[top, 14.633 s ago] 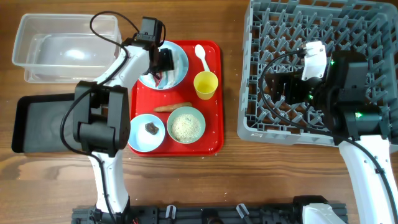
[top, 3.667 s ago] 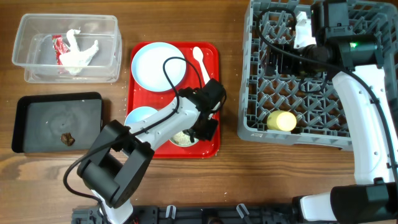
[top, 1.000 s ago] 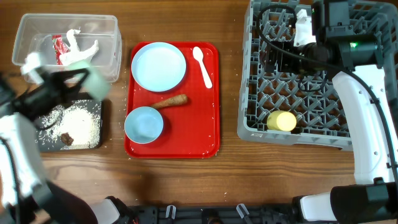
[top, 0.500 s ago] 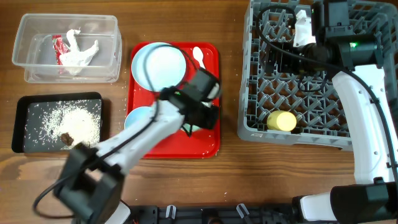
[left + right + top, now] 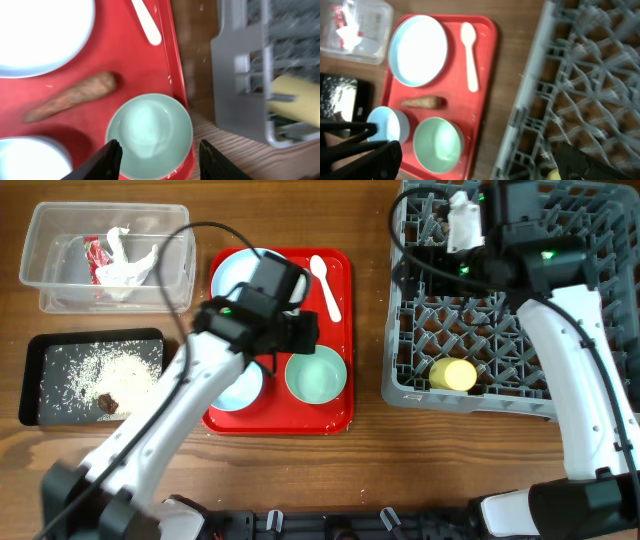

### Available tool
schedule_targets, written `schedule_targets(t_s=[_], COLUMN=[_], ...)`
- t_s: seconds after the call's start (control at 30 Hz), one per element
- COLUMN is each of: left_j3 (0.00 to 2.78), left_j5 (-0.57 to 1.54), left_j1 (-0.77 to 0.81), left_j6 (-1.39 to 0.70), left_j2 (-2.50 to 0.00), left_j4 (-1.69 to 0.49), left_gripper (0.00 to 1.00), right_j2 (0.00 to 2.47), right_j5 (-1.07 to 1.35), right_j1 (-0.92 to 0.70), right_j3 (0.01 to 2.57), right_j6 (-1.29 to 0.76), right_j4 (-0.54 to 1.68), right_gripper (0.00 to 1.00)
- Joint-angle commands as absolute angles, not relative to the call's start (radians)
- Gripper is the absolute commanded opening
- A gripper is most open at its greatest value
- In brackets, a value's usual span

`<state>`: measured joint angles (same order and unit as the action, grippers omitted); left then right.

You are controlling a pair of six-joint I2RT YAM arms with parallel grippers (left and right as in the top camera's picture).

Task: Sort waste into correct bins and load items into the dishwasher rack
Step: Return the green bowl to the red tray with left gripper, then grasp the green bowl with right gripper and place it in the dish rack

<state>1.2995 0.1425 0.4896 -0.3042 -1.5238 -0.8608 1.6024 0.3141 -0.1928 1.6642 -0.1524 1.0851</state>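
Note:
My left gripper (image 5: 297, 332) (image 5: 160, 156) is open and empty, its fingers well above the empty mint bowl (image 5: 316, 375) (image 5: 150, 130) on the red tray. The carrot-like stick (image 5: 70, 97) (image 5: 422, 102), a blue bowl (image 5: 240, 390), the pale plate (image 5: 235, 275) and the white spoon (image 5: 327, 285) also lie on that tray. My right gripper (image 5: 435, 255) (image 5: 482, 167) is open and empty above the grey rack (image 5: 500, 320), which holds the yellow cup (image 5: 453, 373). The clear tub (image 5: 60, 290) holds wrapper (image 5: 93, 252) and tissue (image 5: 130, 265). The black tray (image 5: 35, 350) holds grains (image 5: 110, 370) and the dark lump (image 5: 105, 402).
The red serving tray (image 5: 340, 415) lies between the two bins on the left and the rack on the right. A strip of bare wooden table (image 5: 368, 330) separates tray and rack. My left arm crosses over the tray's left half.
The left arm carried the mint bowl from over the black tray back to the red tray and let it go at the front right. The right arm shifted slightly left.

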Motion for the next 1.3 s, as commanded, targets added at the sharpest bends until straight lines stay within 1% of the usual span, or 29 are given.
schedule_targets(t_s=[0.0, 0.03, 0.13, 0.17, 0.23, 0.3, 0.37, 0.4, 0.53, 0.57, 0.63, 0.67, 0.7, 0.73, 0.77, 0.8, 0.83, 0.9, 0.93, 1.0, 1.07, 1.1, 1.13, 1.2, 1.27], left_j3=[1.309, 1.309, 1.309, 1.309, 1.309, 1.309, 1.309, 1.309, 1.309, 1.309, 1.309, 1.309, 1.309, 1.309, 1.309, 1.309, 1.309, 1.309, 1.309, 1.309, 1.309, 1.309, 1.309, 1.309, 1.309], left_j5=[0.137, 0.137, 0.136, 0.136, 0.132, 0.133, 0.133, 0.133, 0.133, 0.133, 0.133, 0.133, 0.133, 0.132, 0.133, 0.133, 0.133, 0.132, 0.133, 0.133, 0.133, 0.133, 0.133, 0.133, 0.133], left_j1=[0.366, 0.311, 0.24, 0.22, 0.171, 0.119, 0.046, 0.007, -0.095, -0.123, -0.152, -0.176, -0.193, -0.214, -0.231, -0.245, -0.253, -0.268, -0.271, -0.271, -0.271, -0.271, -0.271, -0.271, -0.271], left_j6=[-0.356, -0.356, -0.356, -0.356, -0.405, -0.445, -0.461, -0.461, -0.461, -0.461, -0.461, -0.461, -0.461, -0.461, -0.461, -0.461, -0.461, -0.46, -0.46, -0.46, -0.46, -0.46, -0.46, -0.46, -0.46], left_j2=[-1.399, -1.372, -1.374, -1.374, -1.374, -1.374, -1.374, -1.374, -1.374, -1.374, -1.374, -1.374, -1.374, -1.374, -1.374, -1.374, -1.374, -1.374, -1.374, -1.374, -1.374, -1.374, -1.374, -1.374, -1.374], left_j4=[-0.919, -0.939, -0.97, -0.971, -0.97, -0.967, -0.963, -0.963, -0.963, -0.963, -0.963, -0.962, -0.958, -0.931, -0.895, -0.862, -0.844, -0.818, -0.823, -0.826, -0.826, -0.826, -0.826, -0.826, -0.826], left_gripper=[0.51, 0.51, 0.51, 0.52, 0.6, 0.65, 0.73, 0.78, 0.86, 0.87, 0.88, 0.88, 0.88, 0.88, 0.9, 0.96, 1.0, 1.0, 1.0, 1.0, 1.0, 1.0, 1.0, 1.0, 1.0], right_j2=[1.641, 1.665, 1.745, 1.779, 1.866, 1.937, 2.018, 2.061, 2.174, 2.185, 2.185, 2.184, 2.183, 2.17, 2.15, 2.117, 2.086, 1.985, 1.882, 1.768, 1.717, 1.731, 1.747, 1.822, 1.914], right_j5=[0.341, 0.339, 0.338, 0.338, 0.304, 0.287, 0.228, 0.208, 0.16, 0.156, 0.152, 0.152, 0.153, 0.158, 0.157, 0.156, 0.154, 0.079, -0.073, -0.348, -0.662, -0.826, -0.835, -0.865, -0.935], right_j1=[-0.296, -0.331, -0.424, -0.458, -0.527, -0.564, -0.588, -0.593, -0.595, -0.595, -0.595, -0.595, -0.595, -0.595, -0.593, -0.59, -0.585, -0.558, -0.511, -0.426, -0.34, -0.291, -0.271, -0.23, -0.219], right_j3=[1.631, 1.628, 1.628, 1.628, 1.628, 1.628, 1.628, 1.628, 1.628, 1.628, 1.628, 1.628, 1.629, 1.635, 1.65, 1.67, 1.682, 1.701, 1.702, 1.702, 1.702, 1.702, 1.701, 1.701, 1.701], right_j6=[-0.178, -0.196, -0.22, -0.21, -0.167, -0.12, -0.095, -0.074, -0.023, -0.022, -0.021, -0.019, -0.025, -0.045, -0.06, -0.064, -0.07, -0.126, -0.22, -0.324, -0.396, -0.342, -0.247, 0.049, 0.292], right_j4=[1.029, 1.01, 0.98, 0.984, 1.002, 1.003, 1.004, 1.006, 1.008, 1.007, 1.005, 1.007, 1.01, 1.021, 1.039, 1.061, 1.073, 1.091, 1.091, 1.066, 0.95, 0.785, 0.688, 0.401, 0.187], right_gripper=[0.99, 0.99, 0.96, 0.94, 0.94, 0.9, 0.84, 0.8, 0.68, 0.55, 0.37, 0.21, 0.09, 0.04, 0.04, 0.04, 0.04, 0.04, 0.04, 0.04, 0.04, 0.04, 0.04, 0.04, 0.04])
